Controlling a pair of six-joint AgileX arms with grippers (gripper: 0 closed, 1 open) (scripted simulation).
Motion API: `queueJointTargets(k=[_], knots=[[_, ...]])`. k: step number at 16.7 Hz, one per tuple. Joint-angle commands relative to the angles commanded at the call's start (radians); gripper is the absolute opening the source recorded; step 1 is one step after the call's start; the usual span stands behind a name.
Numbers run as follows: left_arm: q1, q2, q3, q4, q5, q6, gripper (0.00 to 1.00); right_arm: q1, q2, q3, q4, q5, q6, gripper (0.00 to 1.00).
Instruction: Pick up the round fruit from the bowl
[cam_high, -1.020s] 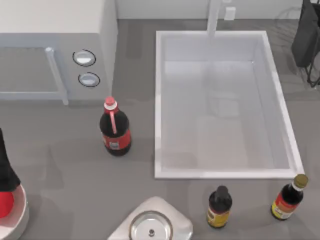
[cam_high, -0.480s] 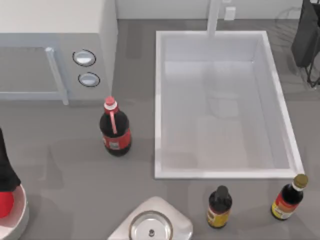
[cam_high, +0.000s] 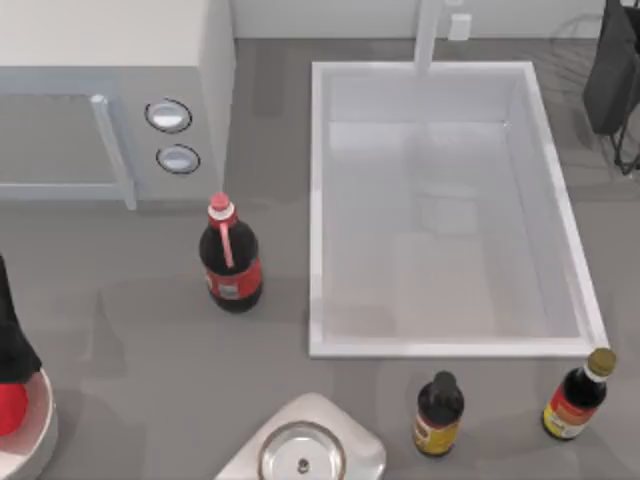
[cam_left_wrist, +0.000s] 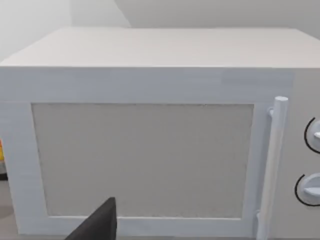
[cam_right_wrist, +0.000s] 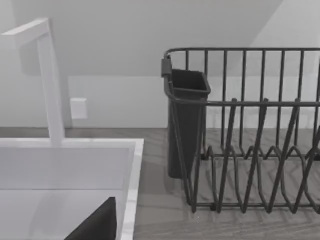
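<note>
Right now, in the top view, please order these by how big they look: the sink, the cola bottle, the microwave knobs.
1. The sink, by far the largest.
2. The cola bottle.
3. The two microwave knobs; they look alike, so I do not rank one above the other.

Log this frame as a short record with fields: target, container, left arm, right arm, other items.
target: round fruit, red, in the bowl at the top view's left edge
container: bowl, white, partly cut off
left arm: dark, above the bowl, covering part of the fruit; wrist camera faces the microwave
right arm: wrist camera faces the dish rack
other items: cola bottle, sink, two sauce bottles, metal disc on plate
</note>
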Motion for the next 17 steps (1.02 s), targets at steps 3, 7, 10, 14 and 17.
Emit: queueJointTargets(k=[3,7,10,14,17], knots=[[0.000,0.000,0.000,0.000,0.000,0.000,1.00,0.000,0.000,0.000,0.000,0.000,0.000,1.00],[0.002,0.067,0.057,-0.065,0.000,0.004,1.00,0.000,0.000,0.000,0.000,0.000,0.000,1.00],[0.008,0.228,0.178,-0.214,0.000,0.011,1.00,0.000,0.000,0.000,0.000,0.000,0.000,1.00],[0.017,0.565,0.388,-0.479,0.000,0.024,1.00,0.000,0.000,0.000,0.000,0.000,0.000,1.00],[0.024,0.847,0.553,-0.689,0.000,0.034,1.00,0.000,0.000,0.000,0.000,0.000,0.000,1.00]])
